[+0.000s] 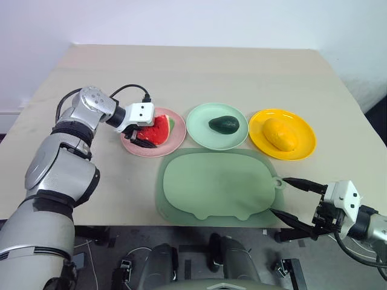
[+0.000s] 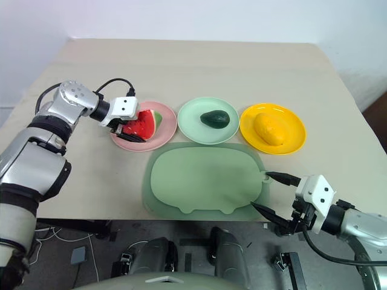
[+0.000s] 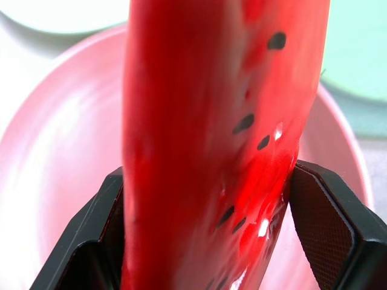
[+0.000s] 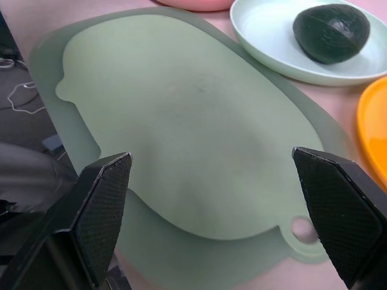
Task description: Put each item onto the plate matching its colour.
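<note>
Left wrist view, left gripper (image 3: 205, 232) opening around watermelon wedge (image 3: 224, 121), pink plate (image 3: 66, 157)

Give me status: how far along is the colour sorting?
Done: the avocado lies on the mint green plate, the mango on the yellow-orange plate. In hand: the left gripper is opening around the watermelon wedge, at the pink plate; whether the wedge rests on the plate I can't tell. Left: release it there. The right gripper is open by the pale green mat.
</note>
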